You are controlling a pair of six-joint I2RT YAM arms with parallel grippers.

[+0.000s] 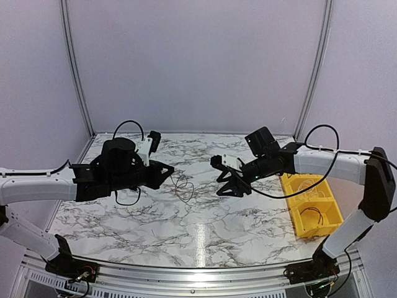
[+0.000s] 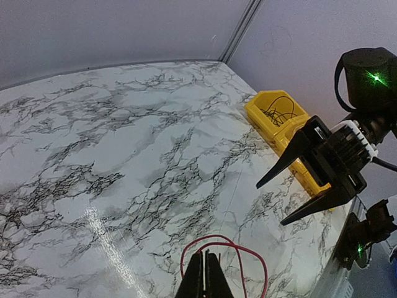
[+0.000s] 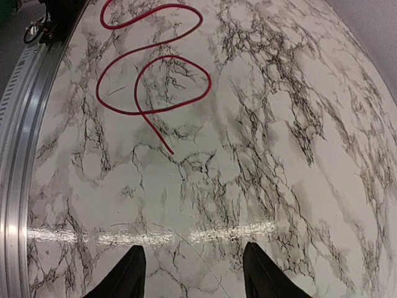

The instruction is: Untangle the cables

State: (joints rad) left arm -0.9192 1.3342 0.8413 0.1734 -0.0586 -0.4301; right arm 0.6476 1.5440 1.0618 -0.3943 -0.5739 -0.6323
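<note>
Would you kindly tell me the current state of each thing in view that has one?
Left tool: shut, seemingly pinching the red cable.
Right tool: open, holding nothing.
Red cable: in loose loops hanging from the left tool, one end free.
Black cables: lying inside the yellow bin.
Yellow bin: upright at the table's right edge.

**Inspector:** The overhead view is bright and evenly lit from above, and shadows under the arms are faint. The walls (image 1: 198, 62) carry a lilac cast.

**Clerk:** Any glare?

**Inspector:** There is a white streak on the marble table (image 1: 201, 239) and a brighter patch on the front rail (image 1: 192, 288), which bows toward the frame edge. Both wrist views repeat the streak.

**Clerk:** Sharpness?

**Inspector:** The cables (image 1: 183, 186) barely resolve overhead, possibly from low resolution. The right wrist view shows the red cable (image 3: 208, 84) crisply.
</note>
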